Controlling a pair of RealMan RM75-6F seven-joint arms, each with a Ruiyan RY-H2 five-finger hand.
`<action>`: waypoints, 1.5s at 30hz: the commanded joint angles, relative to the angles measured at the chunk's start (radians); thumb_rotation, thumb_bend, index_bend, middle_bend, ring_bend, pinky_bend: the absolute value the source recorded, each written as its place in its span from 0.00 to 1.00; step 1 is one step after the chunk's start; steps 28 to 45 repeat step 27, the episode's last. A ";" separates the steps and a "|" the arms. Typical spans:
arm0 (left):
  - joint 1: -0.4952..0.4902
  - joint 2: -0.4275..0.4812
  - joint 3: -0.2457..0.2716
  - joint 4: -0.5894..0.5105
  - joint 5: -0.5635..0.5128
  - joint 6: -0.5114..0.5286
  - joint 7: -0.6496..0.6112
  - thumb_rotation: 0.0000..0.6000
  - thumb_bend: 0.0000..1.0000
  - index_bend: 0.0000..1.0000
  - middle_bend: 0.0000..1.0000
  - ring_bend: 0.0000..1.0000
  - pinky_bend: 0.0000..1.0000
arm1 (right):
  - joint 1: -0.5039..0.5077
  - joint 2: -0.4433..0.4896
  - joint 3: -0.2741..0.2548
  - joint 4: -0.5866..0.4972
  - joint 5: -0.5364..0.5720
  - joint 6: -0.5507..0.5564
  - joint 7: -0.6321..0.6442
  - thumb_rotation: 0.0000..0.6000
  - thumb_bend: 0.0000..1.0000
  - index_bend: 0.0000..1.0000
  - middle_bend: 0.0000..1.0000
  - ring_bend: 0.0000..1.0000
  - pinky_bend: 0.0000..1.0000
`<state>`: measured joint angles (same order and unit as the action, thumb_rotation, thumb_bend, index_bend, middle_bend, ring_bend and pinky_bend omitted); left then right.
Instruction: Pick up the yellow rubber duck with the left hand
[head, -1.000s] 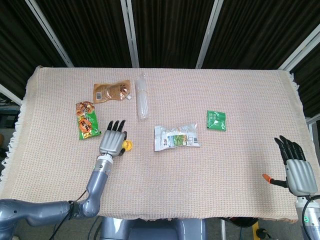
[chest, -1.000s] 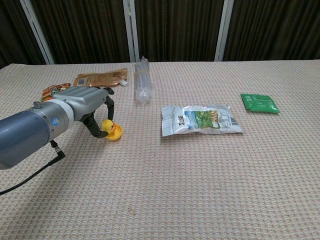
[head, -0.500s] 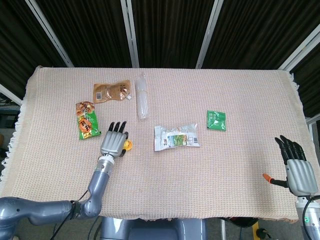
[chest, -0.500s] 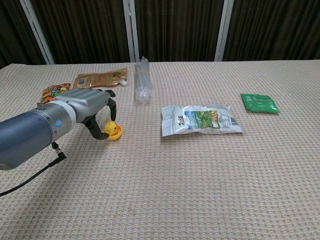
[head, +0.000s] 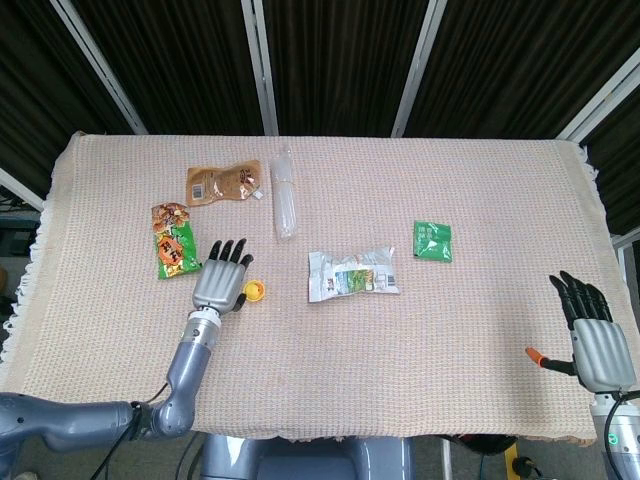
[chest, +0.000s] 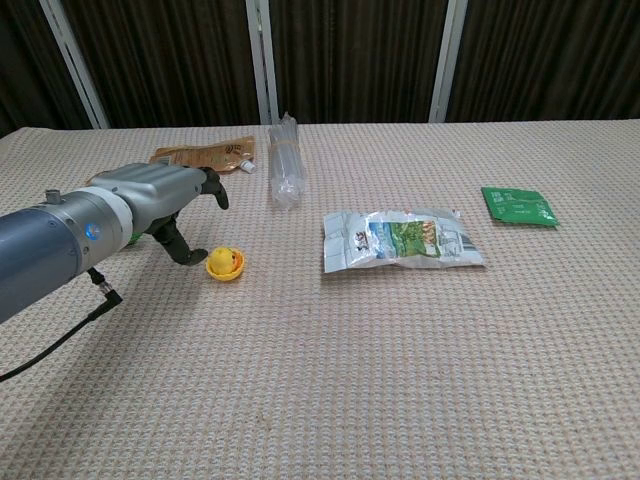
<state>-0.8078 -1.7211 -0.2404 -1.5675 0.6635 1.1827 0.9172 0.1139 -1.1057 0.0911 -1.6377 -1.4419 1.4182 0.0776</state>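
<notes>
Head view: left hand lies near the left side of the table, fingers stretched apart and pointing far; the duck sits just right of it.
Chest view: left hand hovers above the cloth with its fingers spread forward and its thumb hanging down near the duck; a sliver of cloth shows between thumb and duck, so they look apart.
Duck: on the table, lying loose and seemingly tipped, not lifted, with nothing closed round it.
Left fingers: apart, holding nothing.
Right hand: at the near right corner, fingers straight and slightly fanned, holding nothing; only the head view shows it.
Step in hand: judged to be the release and withdrawal; the hand has let go of the duck and is backing away.
Next move: the hand likely goes on moving away from the duck, leaving it on the table.
Risk: the duck is small, round and light, so a glancing touch could roll it away across the cloth.
Bottle: clear, lying lengthwise, far from the duck.
Brown pouch: far left, beside the bottle.
Orange-green packet: left of the hand.
White bag: right of the duck, well apart.
Green sachet: further right still.
Orange tip: the end of the right hand's own thumb.
</notes>
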 joint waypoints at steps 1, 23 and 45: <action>0.058 0.085 0.035 -0.104 0.081 0.056 -0.064 1.00 0.35 0.17 0.00 0.00 0.00 | 0.000 0.001 0.000 0.000 0.003 -0.002 -0.001 1.00 0.01 0.01 0.00 0.00 0.00; 0.516 0.544 0.399 -0.293 0.639 0.404 -0.475 1.00 0.00 0.00 0.00 0.00 0.00 | 0.003 -0.005 -0.003 -0.011 0.024 -0.015 -0.082 1.00 0.01 0.00 0.00 0.00 0.00; 0.578 0.574 0.425 -0.295 0.644 0.407 -0.565 1.00 0.00 0.00 0.00 0.00 0.00 | 0.001 -0.005 -0.003 -0.012 0.027 -0.013 -0.083 1.00 0.01 0.00 0.00 0.00 0.00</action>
